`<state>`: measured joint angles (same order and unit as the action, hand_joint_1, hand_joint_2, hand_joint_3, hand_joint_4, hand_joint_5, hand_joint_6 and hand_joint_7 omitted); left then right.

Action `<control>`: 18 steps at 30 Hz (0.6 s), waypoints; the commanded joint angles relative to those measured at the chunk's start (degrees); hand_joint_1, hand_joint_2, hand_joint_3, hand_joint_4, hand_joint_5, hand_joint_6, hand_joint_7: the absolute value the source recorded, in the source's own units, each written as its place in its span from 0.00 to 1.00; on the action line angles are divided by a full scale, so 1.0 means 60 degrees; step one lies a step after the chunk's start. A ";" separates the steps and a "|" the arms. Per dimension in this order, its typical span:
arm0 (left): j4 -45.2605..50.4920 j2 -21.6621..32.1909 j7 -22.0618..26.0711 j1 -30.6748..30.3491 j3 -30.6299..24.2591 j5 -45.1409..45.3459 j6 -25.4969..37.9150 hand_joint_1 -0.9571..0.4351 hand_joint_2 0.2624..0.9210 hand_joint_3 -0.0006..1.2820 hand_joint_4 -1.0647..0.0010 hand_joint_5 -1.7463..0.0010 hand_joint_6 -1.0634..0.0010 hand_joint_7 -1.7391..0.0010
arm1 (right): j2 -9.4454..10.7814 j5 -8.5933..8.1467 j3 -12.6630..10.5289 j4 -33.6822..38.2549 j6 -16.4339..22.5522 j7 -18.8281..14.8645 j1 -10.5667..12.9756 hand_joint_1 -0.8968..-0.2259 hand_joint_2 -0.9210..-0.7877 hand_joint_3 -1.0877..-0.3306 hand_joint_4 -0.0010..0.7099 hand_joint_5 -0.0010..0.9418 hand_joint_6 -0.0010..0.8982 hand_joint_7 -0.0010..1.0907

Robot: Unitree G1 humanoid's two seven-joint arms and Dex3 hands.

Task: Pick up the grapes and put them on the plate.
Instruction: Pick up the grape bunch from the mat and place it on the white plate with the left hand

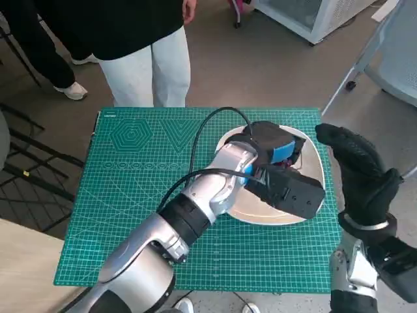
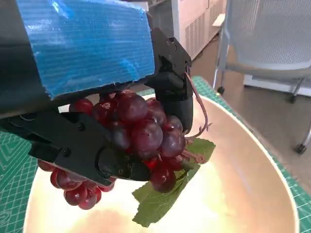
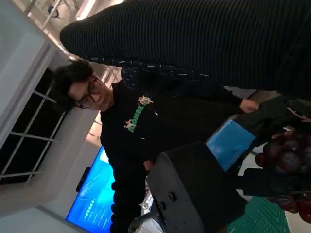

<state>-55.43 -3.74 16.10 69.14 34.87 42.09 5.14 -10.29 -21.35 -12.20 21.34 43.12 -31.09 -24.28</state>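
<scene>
My left hand (image 2: 92, 97): fingers wrapped round the red grape bunch (image 2: 141, 133), held over the white plate (image 2: 243, 194) (green leaf (image 2: 165, 196) dangling).
My right hand (image 1: 361, 173): empty, fingers apart, raised beside the plate.
Surface: green cutting mat (image 1: 143, 169).

A green cutting mat (image 1: 130, 195) printed with pale grid lines and shapes covers the table in front of me. Beyond its far edge a person (image 1: 140, 45) stands close, in a black top and pale trousers. A grey chair (image 2: 272, 43) on castors sits off to my right, beside a white cabinet (image 1: 306, 16). A lit blue screen (image 3: 90, 194) glows behind the person.
</scene>
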 commanded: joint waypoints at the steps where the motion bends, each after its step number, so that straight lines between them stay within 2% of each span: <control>1: -0.0093 -0.0008 -0.0150 0.0290 -0.0141 -0.0191 -0.0221 0.69 1.00 0.20 0.61 0.10 0.54 0.32 | 0.0013 0.0110 0.0057 0.0073 -0.0109 0.0091 0.0196 0.51 0.00 0.51 0.23 0.00 0.00 0.28; 3: -0.0106 0.0020 -0.0080 0.0246 -0.0249 -0.0344 -0.0304 0.70 1.00 0.21 0.60 0.13 0.57 0.29 | 0.0029 0.0125 0.0067 0.0091 -0.0112 0.0108 0.0182 0.51 0.00 0.51 0.23 0.00 0.00 0.28; 4: -0.0113 0.0029 -0.0015 0.0223 -0.0318 -0.0445 -0.0333 0.73 0.99 0.21 0.59 0.14 0.59 0.33 | 0.0035 0.0127 0.0071 0.0102 -0.0116 0.0115 0.0174 0.51 0.00 0.51 0.23 0.00 0.00 0.28; 5: -0.0122 0.0036 0.0066 0.0201 -0.0394 -0.0559 -0.0353 0.77 0.99 0.21 0.58 0.16 0.61 0.40 | 0.0040 0.0127 0.0076 0.0113 -0.0122 0.0120 0.0166 0.51 0.00 0.51 0.23 0.00 0.00 0.28; 6: -0.0139 0.0040 0.0152 0.0187 -0.0455 -0.0658 -0.0360 0.82 0.98 0.20 0.56 0.17 0.63 0.51 | 0.0043 0.0125 0.0080 0.0128 -0.0128 0.0124 0.0157 0.51 0.00 0.51 0.23 0.00 0.00 0.28; 7: -0.0161 0.0043 0.0242 0.0178 -0.0503 -0.0747 -0.0357 0.82 0.96 0.19 0.55 0.21 0.64 0.63 | 0.0045 0.0122 0.0084 0.0144 -0.0134 0.0127 0.0147 0.52 0.00 0.51 0.23 0.00 0.00 0.28; 9: -0.0205 0.0048 0.0360 0.0176 -0.0485 -0.0795 -0.0309 0.74 0.92 0.14 0.58 0.38 0.68 0.82 | 0.0045 0.0112 0.0089 0.0171 -0.0148 0.0130 0.0130 0.52 0.00 0.51 0.23 0.00 0.00 0.28; 10: -0.0226 0.0053 0.0378 0.0180 -0.0417 -0.0746 -0.0269 0.65 0.91 0.10 0.65 0.51 0.71 0.88 | 0.0045 0.0106 0.0091 0.0183 -0.0155 0.0130 0.0123 0.52 0.00 0.51 0.23 0.00 0.00 0.28; 13: -0.0301 0.0079 0.0304 0.0217 -0.0084 -0.0424 -0.0162 0.42 0.92 0.04 0.87 0.83 0.80 0.96 | 0.0050 0.0095 0.0100 0.0206 -0.0170 0.0132 0.0108 0.52 0.00 0.51 0.23 0.00 0.00 0.28; 15: -0.0361 0.0109 0.0190 0.0240 0.0100 -0.0237 -0.0203 0.31 0.94 0.03 0.94 0.92 0.84 0.98 | 0.0058 0.0099 0.0110 0.0207 -0.0172 0.0142 0.0108 0.52 0.00 0.51 0.23 0.00 0.00 0.28; 18: -0.0420 0.0169 -0.0064 0.0201 0.0208 -0.0126 -0.0450 0.22 0.97 0.03 0.98 0.97 0.87 0.99 | 0.0063 0.0101 0.0125 0.0227 -0.0166 0.0142 0.0099 0.52 0.00 0.52 0.23 0.00 0.00 0.28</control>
<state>-57.56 -3.06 17.21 69.22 35.27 40.33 3.66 -10.17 -21.06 -11.70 21.77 43.00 -30.59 -24.28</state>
